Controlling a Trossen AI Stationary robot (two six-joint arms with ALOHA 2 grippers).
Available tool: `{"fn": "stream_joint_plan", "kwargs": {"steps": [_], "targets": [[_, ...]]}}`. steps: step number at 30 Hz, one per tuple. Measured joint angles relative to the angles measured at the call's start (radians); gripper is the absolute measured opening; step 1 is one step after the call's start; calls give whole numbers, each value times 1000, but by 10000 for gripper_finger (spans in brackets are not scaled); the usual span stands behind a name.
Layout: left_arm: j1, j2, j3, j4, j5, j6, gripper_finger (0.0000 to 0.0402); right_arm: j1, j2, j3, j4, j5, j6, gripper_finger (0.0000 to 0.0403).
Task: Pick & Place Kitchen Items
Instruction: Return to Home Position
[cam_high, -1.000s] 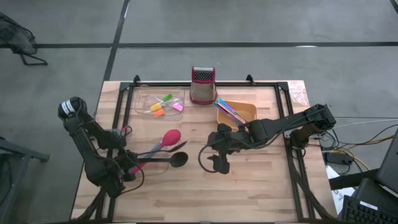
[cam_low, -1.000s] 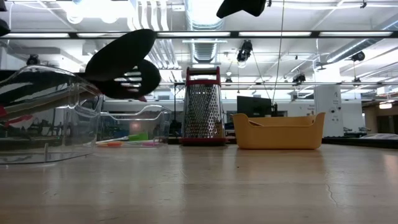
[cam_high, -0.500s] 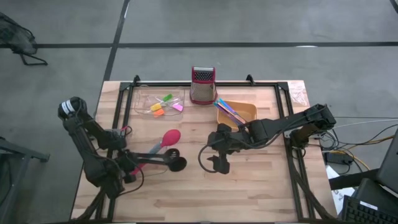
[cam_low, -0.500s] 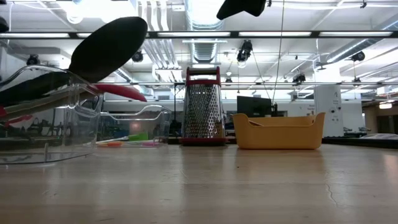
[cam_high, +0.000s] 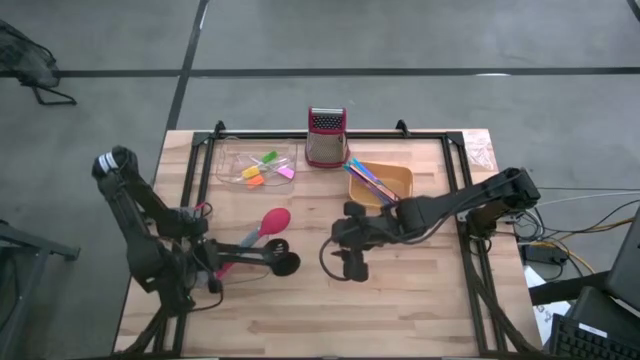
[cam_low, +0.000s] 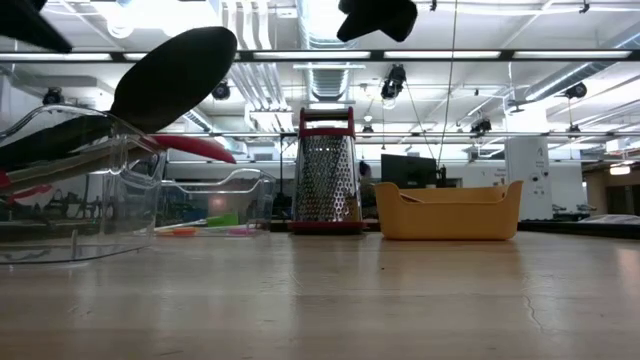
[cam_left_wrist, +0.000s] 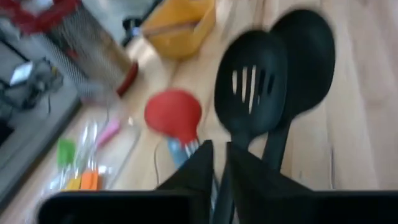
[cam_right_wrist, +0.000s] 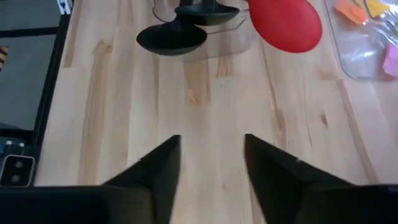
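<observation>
- two black spoons lie side by side in the near clear bin on the left half of the table. their heads stick out over its rim toward the middle, and one head is slotted.
- the red-headed spoon lies in the same bin just beyond them, its head also past the rim.
- small utensils in yellow, orange, pink and green sit in the far clear tray, near the back edge.
- thin sticks lean in the orange bowl, which stands just right of the box grater.
- the left gripper is at the handle end of the spoons, fingers drawn almost together and pinching nothing that shows.
- the right gripper hangs above bare wood at mid-table, near the spoon heads, fingers about half open and empty.
</observation>
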Motion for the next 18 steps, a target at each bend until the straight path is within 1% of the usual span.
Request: {"fn": "stream_joint_plan", "kwargs": {"steps": [3,7,8,10,13,16,18], "targets": [[12,-22,-15,78,-73,83,12,0,0,-41,58,0,-34,114],[44,-53,-35,163,-123,164,8,0,-3,-118,206,0,-89,30],[57,-63,-43,186,-125,180,7,0,-7,-143,246,-1,-107,20],[83,-89,-68,265,-126,233,4,0,-14,-190,348,-1,-142,16],[128,-131,-129,457,-109,389,4,0,-35,-266,465,-2,-183,10],[200,-176,-221,755,-36,627,3,0,-61,-353,568,-3,-220,8],[265,-201,-292,998,69,811,3,0,-86,-412,638,-4,-252,8]]}}
